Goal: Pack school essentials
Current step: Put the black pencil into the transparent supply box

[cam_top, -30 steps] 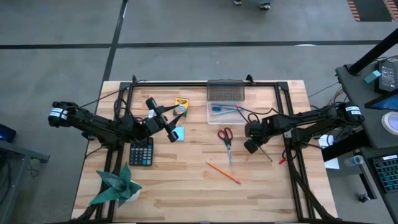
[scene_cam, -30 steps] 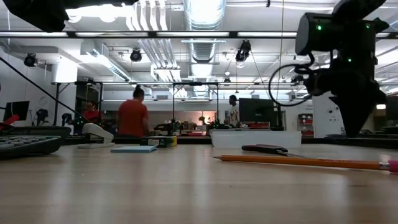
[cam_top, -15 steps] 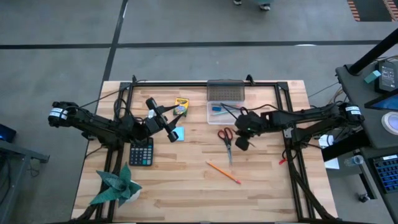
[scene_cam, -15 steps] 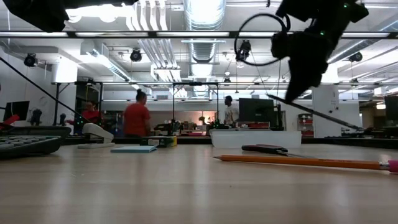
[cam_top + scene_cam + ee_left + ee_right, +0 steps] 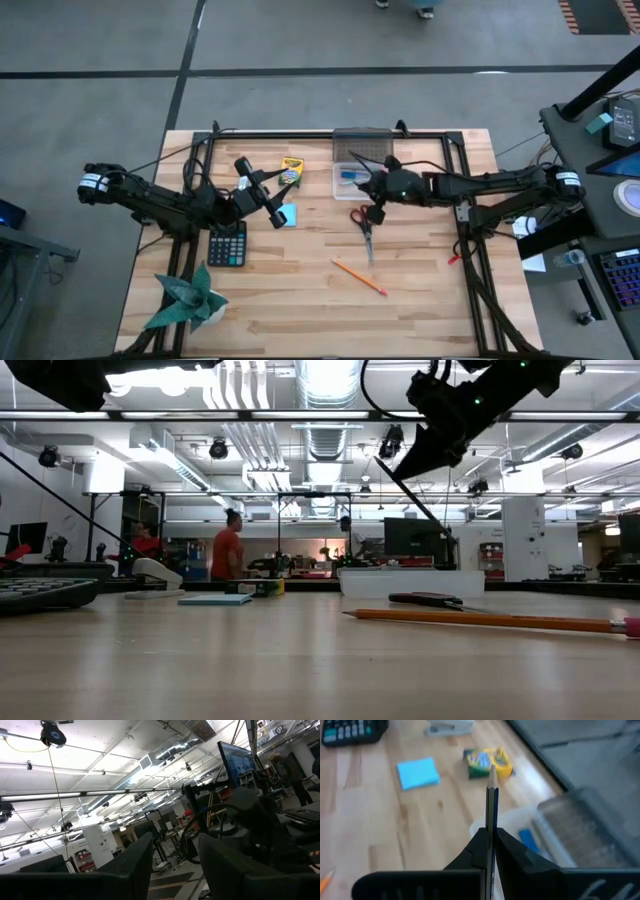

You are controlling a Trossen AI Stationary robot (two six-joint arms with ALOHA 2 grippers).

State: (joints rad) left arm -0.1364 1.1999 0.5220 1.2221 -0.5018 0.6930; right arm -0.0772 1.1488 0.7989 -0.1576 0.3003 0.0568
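Pencil (image 5: 492, 815) tail hidden in right end effector (image 5: 490, 842)

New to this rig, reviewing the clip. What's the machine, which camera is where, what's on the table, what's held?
Two dark robot arms work at a wooden table. One camera looks straight down, one sits at table height, and one rides on each wrist.

On the table: a clear box, red-handled scissors, an orange pencil, a blue note pad, a crayon box, a calculator and a green paper plant.

The right hand is shut on a dark pencil above the clear box. The left hand waits near the note pad.
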